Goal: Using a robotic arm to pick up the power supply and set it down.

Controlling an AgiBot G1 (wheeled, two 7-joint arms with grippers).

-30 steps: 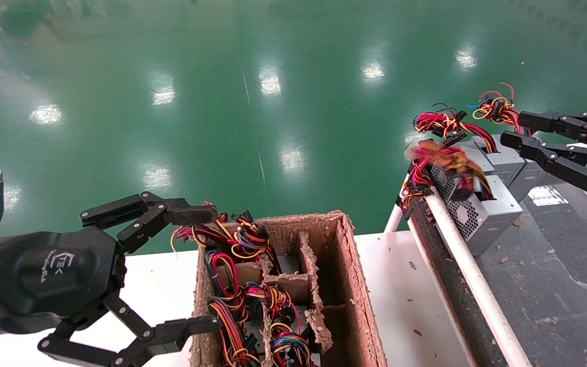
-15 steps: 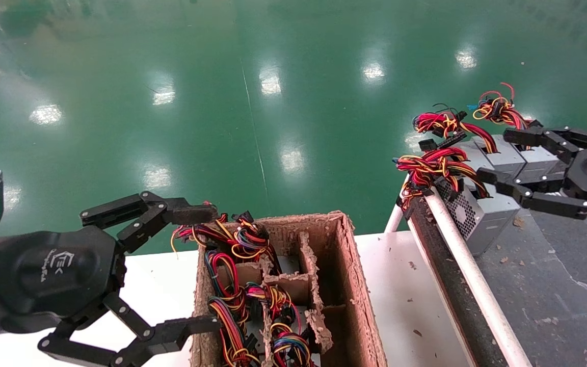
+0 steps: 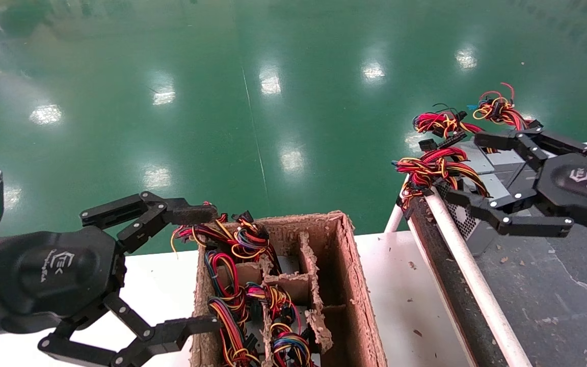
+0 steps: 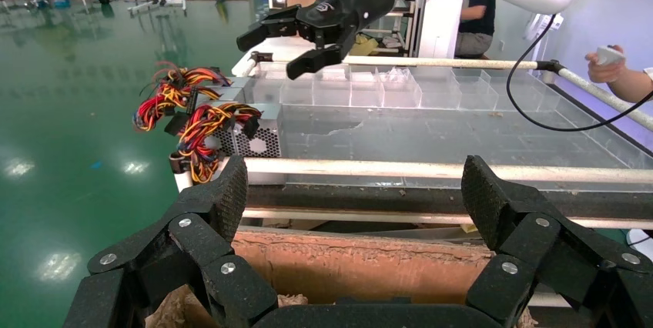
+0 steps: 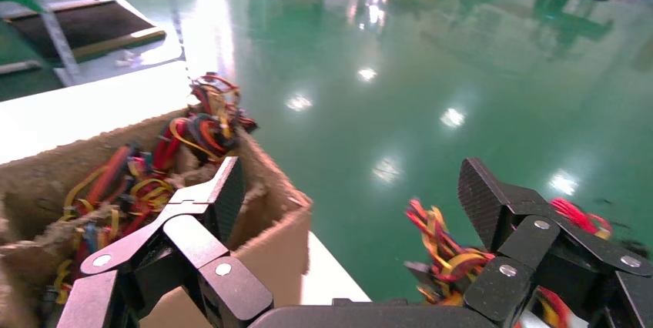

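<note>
The power supply (image 3: 479, 201) already rests on the dark belt at about two o'clock, the right gripper (image 3: 464, 168) hovering above with fingers spread and empty (set-down looks done), while the left gripper (image 3: 196, 270) waits spread beside the cardboard box (image 3: 354, 285).

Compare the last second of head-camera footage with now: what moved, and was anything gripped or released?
The right gripper, nearly closed a second ago but now open and empty, swung leftward over the nearest power supply on the dark belt. Nothing was gripped; that unit's wire bundle, blurred a second ago, now rests draped over the white rail. The left gripper, the cardboard box and the two farther power supplies look unchanged.
</note>
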